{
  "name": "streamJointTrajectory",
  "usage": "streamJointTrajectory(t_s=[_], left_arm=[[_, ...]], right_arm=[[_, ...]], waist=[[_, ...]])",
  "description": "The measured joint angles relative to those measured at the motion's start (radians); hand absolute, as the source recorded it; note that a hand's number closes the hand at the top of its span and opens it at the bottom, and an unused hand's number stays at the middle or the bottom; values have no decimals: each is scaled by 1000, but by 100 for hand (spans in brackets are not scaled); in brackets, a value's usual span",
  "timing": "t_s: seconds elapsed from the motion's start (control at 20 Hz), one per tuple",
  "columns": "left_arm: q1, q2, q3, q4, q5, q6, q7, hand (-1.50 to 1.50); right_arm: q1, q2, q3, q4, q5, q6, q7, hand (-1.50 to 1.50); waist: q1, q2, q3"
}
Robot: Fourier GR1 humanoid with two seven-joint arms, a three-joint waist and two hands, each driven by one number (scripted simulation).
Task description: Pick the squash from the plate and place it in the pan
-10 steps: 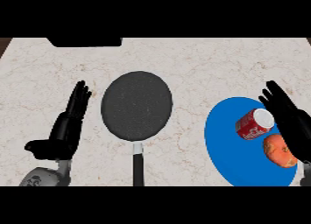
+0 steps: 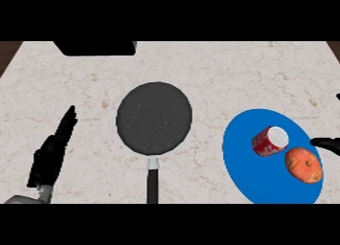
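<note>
Squash (image 2: 304, 165) lies ungrasped on blue plate (image 2: 243, 177) (beside a red can (image 2: 270, 141)); right hand (image 2: 335, 144), fingers apart, must next close around it. Pan (image 2: 154, 117) awaits at centre.

I see an orange squash (image 2: 304, 165) and a red can (image 2: 269, 142) with a white end on a blue plate (image 2: 254, 177). My pan (image 2: 154, 118) is dark speckled grey, handle black. Counter (image 2: 222, 72): pale beige marble, faint brown veins. Hands (image 2: 53, 150) black.
</note>
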Motion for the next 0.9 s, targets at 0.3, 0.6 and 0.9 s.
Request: streamJointTrajectory(t_s=[0.3, 0.6, 0.9], left_arm=[[50, 34, -9, -57, -19, -2, 68, 0], [64, 53, -2, -99, -28, -13, 110, 0], [50, 44, 0, -114, -44, -22, 142, 0]], right_arm=[[153, -166, -91, 81, 51, 109, -32, -150], [185, -338, -90, 114, 150, 284, -97, -150], [89, -423, -32, 109, 174, 467, -51, -150]], waist=[[-3, -6, 2], [7, -5, 1], [19, -3, 1]])
